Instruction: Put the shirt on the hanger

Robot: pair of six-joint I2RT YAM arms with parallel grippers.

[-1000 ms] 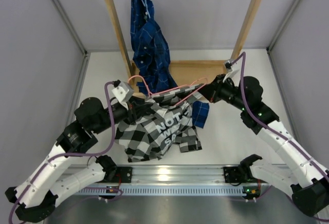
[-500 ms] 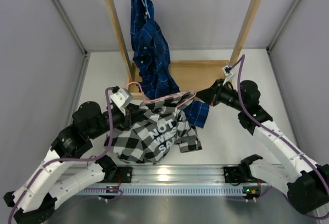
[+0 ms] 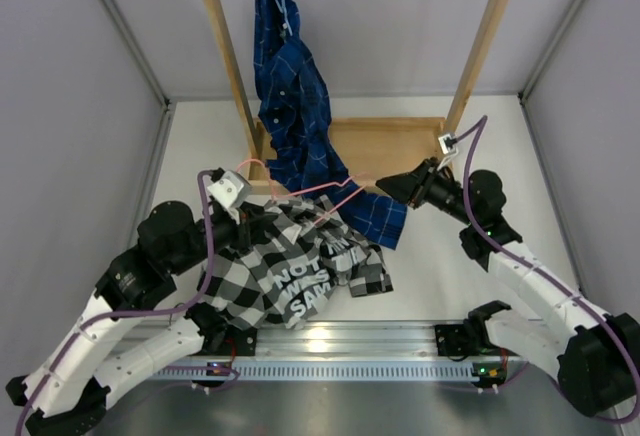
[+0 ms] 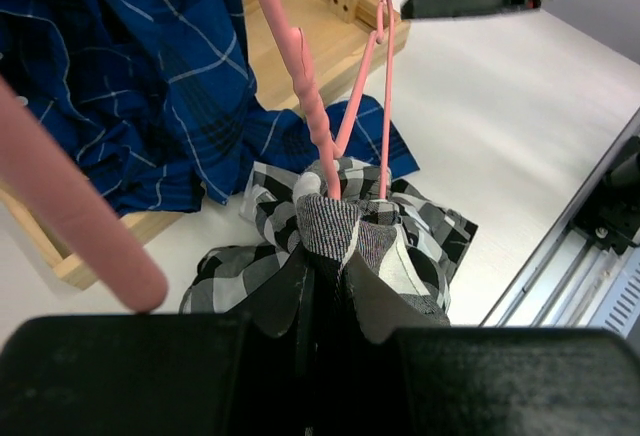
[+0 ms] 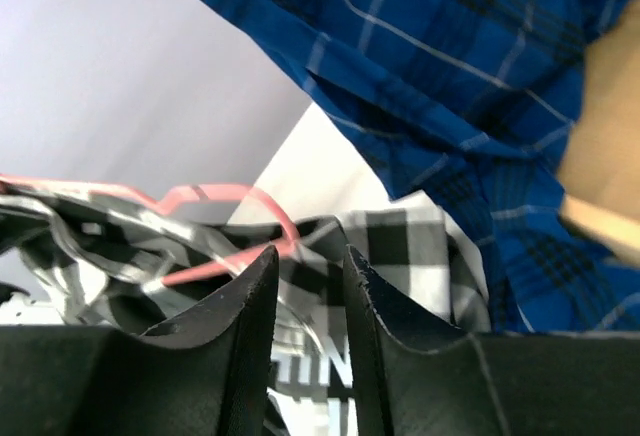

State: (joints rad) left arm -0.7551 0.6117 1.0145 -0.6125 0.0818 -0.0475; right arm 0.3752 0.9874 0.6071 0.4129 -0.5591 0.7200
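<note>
Shirt (image 3: 290,266), hanger (image 4: 312,116): shifted left, lower; left gripper (image 4: 330,246) clamps shirt. Right gripper (image 5: 310,251): slightly lower, opening, holds nothing. Hanging unfinished.

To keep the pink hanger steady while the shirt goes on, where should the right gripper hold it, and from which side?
Probably the bare corner of the hanger, sticking out of the shirt toward the right gripper. Come from the right, jaws across the thin wire: that end is free of fabric, while the left gripper pinches the collar end.
</note>
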